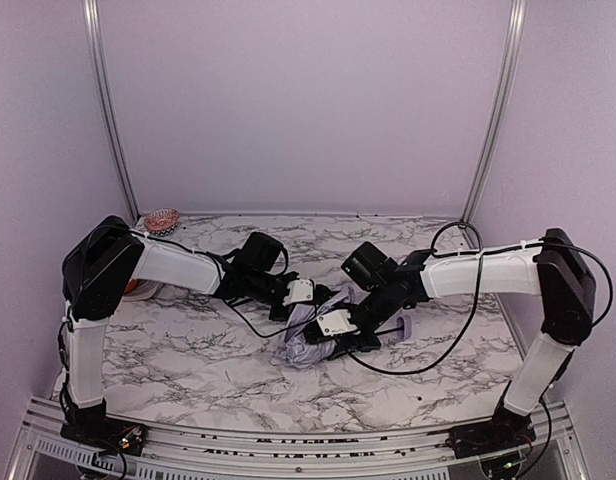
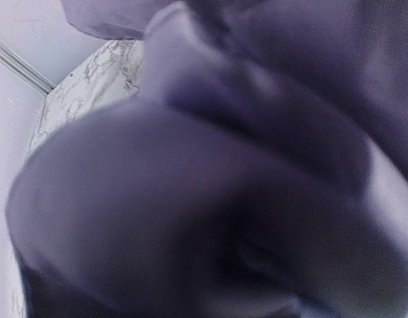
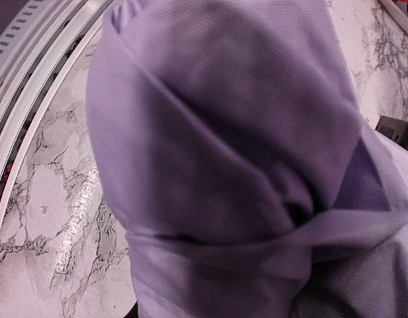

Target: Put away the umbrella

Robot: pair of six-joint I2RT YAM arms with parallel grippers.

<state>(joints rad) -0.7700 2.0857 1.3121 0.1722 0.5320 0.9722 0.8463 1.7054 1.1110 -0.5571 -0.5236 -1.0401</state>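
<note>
Bundling the umbrella (image 1: 294,351) between my grippers
It lay crumpled just under my right gripper (image 1: 328,338), whose jaws I couldn't make out, and against my clenched-shut left gripper (image 1: 310,303); I judged slow, even inward pressure best.

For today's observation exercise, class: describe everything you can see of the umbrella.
The umbrella is a crumpled bundle of pale lavender fabric, dark in its folds, lying on the marble-patterned table. A small lavender handle pokes out at its right. The left gripper and right gripper meet it from either side.
</note>
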